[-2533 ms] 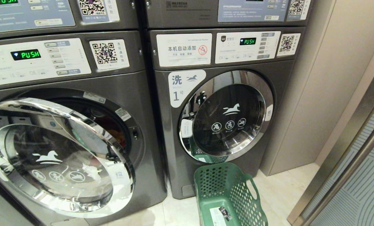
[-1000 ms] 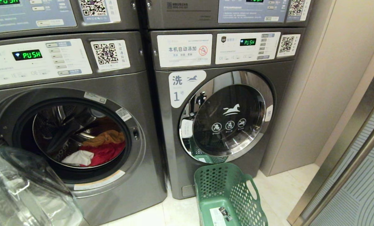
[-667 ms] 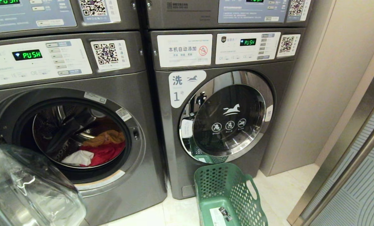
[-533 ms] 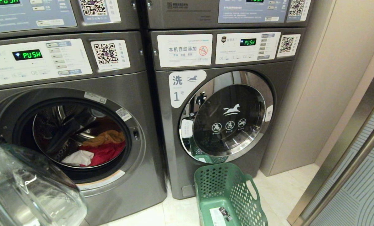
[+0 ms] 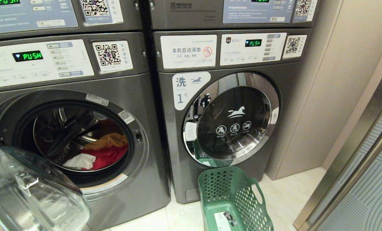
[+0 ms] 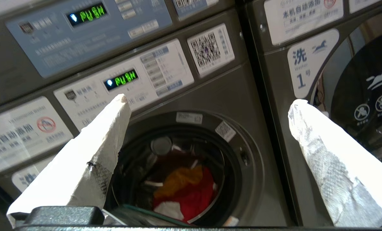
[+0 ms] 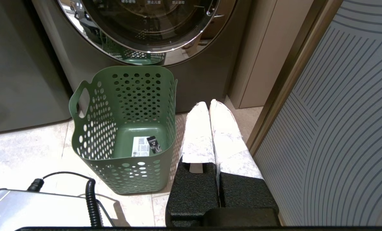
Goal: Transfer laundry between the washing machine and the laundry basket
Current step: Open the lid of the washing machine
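The washing machine [image 5: 81, 141] is seen on the left with its glass door [image 5: 30, 192] swung wide open. The laundry [image 5: 102, 152] is lying inside the drum: mustard, red and white pieces in one heap. The left gripper [image 6: 207, 102] is held before the opening, its fingers spread wide, and nothing is gripped. The laundry basket [image 5: 234, 199] is placed on the floor before the machine labelled 1 [image 5: 232, 118]. The right gripper [image 7: 209, 104] is kept closed and empty beside the basket.
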